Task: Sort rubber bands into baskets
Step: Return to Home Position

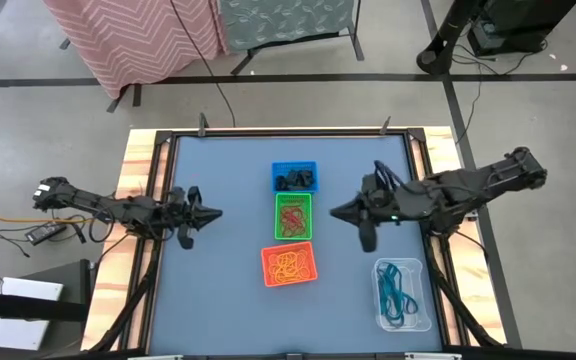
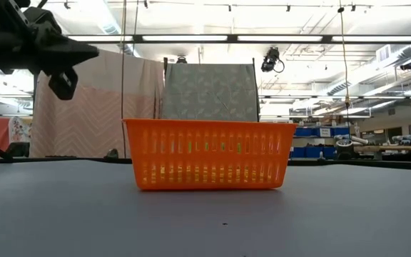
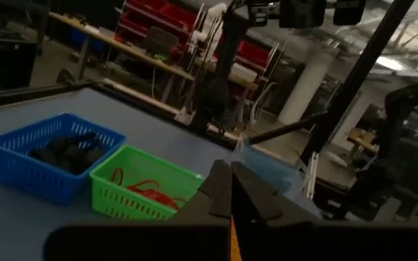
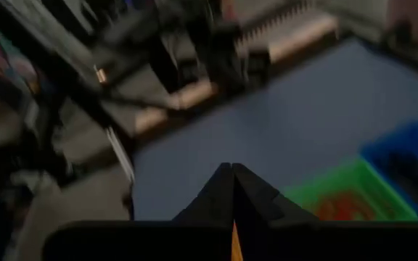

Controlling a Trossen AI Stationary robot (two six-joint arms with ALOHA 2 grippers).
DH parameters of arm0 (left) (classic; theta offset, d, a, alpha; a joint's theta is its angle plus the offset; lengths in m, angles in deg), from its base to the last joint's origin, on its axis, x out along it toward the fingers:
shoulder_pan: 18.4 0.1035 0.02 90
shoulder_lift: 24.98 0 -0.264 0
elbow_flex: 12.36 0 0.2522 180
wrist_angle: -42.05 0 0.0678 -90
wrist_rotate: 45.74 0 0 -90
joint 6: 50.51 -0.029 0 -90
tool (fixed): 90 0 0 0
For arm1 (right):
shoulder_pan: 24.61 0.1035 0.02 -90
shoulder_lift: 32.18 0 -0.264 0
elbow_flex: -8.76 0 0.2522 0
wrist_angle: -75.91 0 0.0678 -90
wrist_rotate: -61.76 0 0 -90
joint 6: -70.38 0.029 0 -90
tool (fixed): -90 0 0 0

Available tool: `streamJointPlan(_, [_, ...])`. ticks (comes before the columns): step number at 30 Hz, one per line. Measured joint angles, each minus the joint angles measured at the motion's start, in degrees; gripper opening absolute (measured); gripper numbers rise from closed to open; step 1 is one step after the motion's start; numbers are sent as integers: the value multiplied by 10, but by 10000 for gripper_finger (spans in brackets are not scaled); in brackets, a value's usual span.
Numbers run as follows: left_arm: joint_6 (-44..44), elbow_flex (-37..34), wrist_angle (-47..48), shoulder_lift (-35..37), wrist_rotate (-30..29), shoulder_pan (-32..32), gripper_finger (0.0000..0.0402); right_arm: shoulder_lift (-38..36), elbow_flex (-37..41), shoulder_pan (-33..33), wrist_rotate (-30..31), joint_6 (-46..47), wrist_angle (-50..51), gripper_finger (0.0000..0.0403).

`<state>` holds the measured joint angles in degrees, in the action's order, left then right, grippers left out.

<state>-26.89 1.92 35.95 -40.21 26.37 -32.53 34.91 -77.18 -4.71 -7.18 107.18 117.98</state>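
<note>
Three small baskets stand in a row down the table's middle. The blue basket [image 1: 295,177] holds black rubber bands, the green basket [image 1: 293,216] red ones, and the orange basket [image 1: 289,264] yellow-orange ones. A clear tub [image 1: 402,294] at the near right holds teal bands. My left gripper [image 1: 213,212] hangs shut over the mat left of the green basket, pointing toward it, with nothing in it. My right gripper [image 1: 336,211] is shut and bare to the right of the green basket, pointing left. The low view shows the left gripper [image 2: 91,51] above table height.
Bare blue mat lies between each gripper and the basket row. The table has a black frame and wooden side edges [image 1: 136,170]. Cloth-draped stands [image 1: 168,30] rise beyond the far edge. A cable and a small device [image 1: 43,234] lie on the floor to the left.
</note>
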Motion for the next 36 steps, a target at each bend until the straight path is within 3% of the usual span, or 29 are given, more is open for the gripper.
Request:
streamJointPlan(3, [-1, 0, 10, -1, 0, 0, 11, -19, 3, 23, 1, 35, 82, 8])
streamJointPlan(7, [59, 0, 14, -1, 29, -2, 17, -70, 81, 37, -15, 68, 58, 7])
streamJointPlan(11, [85, 0, 14, -2, 46, -2, 18, -144, 236, 13, -56, 69, -91, 5])
streamJointPlan(15, [81, 0, 14, -2, 46, -2, 18, -219, 392, -55, -112, 30, -269, 4])
streamJointPlan(21, [81, 0, 14, -2, 46, -2, 19, -310, 553, -152, -208, -29, -442, 4])
streamJointPlan(27, [81, 0, 14, -2, 46, -2, 19, -376, 640, -204, -272, -77, -508, 4])
streamJointPlan(36, [81, 0, 14, -2, 46, -2, 19, -421, 718, -244, -283, -104, -532, 4])
